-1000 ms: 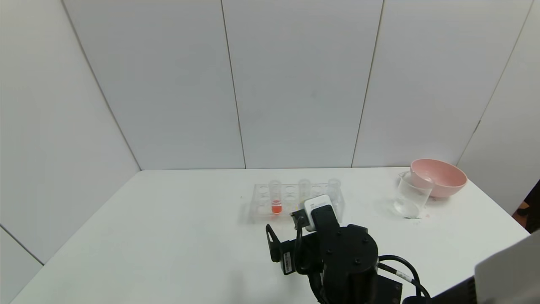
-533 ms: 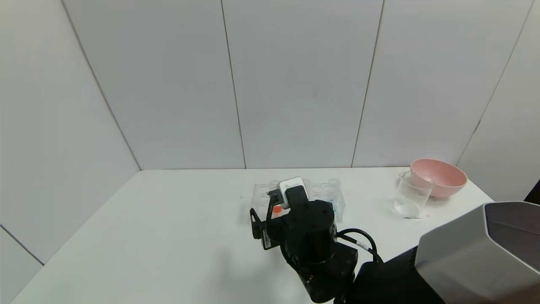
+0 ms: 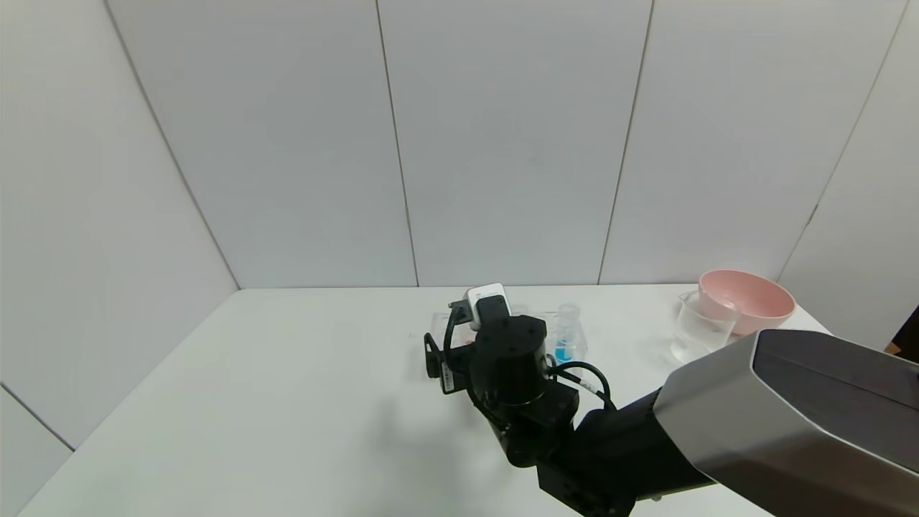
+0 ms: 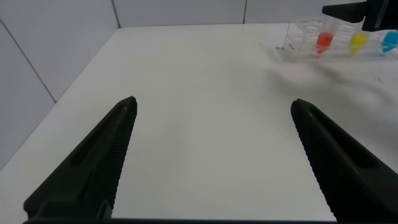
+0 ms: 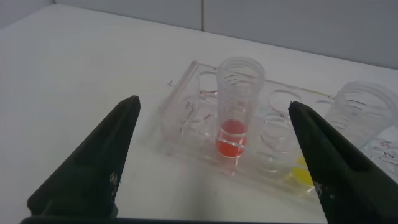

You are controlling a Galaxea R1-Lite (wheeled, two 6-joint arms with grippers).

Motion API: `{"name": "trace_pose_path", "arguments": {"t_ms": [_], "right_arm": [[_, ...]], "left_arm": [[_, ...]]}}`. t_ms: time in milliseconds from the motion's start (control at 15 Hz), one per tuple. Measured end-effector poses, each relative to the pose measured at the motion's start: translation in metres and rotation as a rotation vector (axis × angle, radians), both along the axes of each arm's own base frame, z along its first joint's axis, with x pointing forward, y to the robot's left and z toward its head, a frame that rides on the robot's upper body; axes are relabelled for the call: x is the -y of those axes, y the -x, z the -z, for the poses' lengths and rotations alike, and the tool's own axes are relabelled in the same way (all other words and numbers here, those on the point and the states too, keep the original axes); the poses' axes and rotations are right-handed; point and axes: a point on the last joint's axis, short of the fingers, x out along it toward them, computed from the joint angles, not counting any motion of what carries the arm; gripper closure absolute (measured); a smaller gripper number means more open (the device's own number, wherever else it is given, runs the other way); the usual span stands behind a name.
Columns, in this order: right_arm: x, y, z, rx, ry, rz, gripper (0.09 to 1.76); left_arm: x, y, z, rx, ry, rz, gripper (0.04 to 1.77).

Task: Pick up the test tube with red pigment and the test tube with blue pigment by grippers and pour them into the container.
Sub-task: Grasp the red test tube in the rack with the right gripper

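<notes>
The test tube with red pigment [image 5: 237, 112] stands upright in a clear rack [image 5: 186, 106], near its end. My right gripper [image 5: 214, 106] is open, with a finger on each side of the tube, a little short of it and not touching. In the head view my right wrist [image 3: 506, 352] hides that tube. The test tube with blue pigment [image 3: 565, 339] stands at the rack's right end. The container, a clear beaker [image 3: 700, 330], stands far right. My left gripper [image 4: 214, 102] is open and empty over bare table, far from the rack [image 4: 298, 45].
A yellow-liquid tube [image 5: 362, 124] stands in the rack between the red and blue ones. A pink bowl [image 3: 747, 300] sits just behind the beaker, at the table's back right corner. White walls close the table at the back and both sides.
My right arm has moved forward and to the left along the rack. It now hides the red tube in the head view and has uncovered the blue one.
</notes>
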Motion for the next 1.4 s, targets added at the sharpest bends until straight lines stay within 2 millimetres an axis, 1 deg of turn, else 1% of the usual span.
{"name": "trace_pose_path", "arguments": {"t_ms": [333, 667, 933, 1067, 1133, 1200, 1267, 1400], "right_arm": [[-0.004, -0.01, 0.008, -0.009, 0.009, 0.002, 0.14], [-0.007, -0.011, 0.013, -0.019, 0.019, -0.004, 0.14], [-0.004, -0.015, 0.018, -0.023, 0.023, 0.007, 0.76], [-0.002, -0.018, 0.019, -0.024, 0.025, 0.015, 0.98], [-0.002, -0.018, 0.02, -0.024, 0.026, 0.018, 1.07], [-0.001, -0.019, 0.02, -0.024, 0.027, 0.024, 1.29], [-0.001, -0.019, 0.02, -0.025, 0.027, 0.023, 1.43], [-0.001, -0.019, 0.02, -0.025, 0.027, 0.022, 1.43]], "left_arm": [[0.0, 0.0, 0.0, 0.0, 0.0, 0.0, 0.05], [0.0, 0.0, 0.0, 0.0, 0.0, 0.0, 0.05], [0.0, 0.0, 0.0, 0.0, 0.0, 0.0, 0.05], [0.0, 0.0, 0.0, 0.0, 0.0, 0.0, 0.05], [0.0, 0.0, 0.0, 0.0, 0.0, 0.0, 0.05], [0.0, 0.0, 0.0, 0.0, 0.0, 0.0, 0.05], [0.0, 0.0, 0.0, 0.0, 0.0, 0.0, 0.05], [0.0, 0.0, 0.0, 0.0, 0.0, 0.0, 0.05]]}}
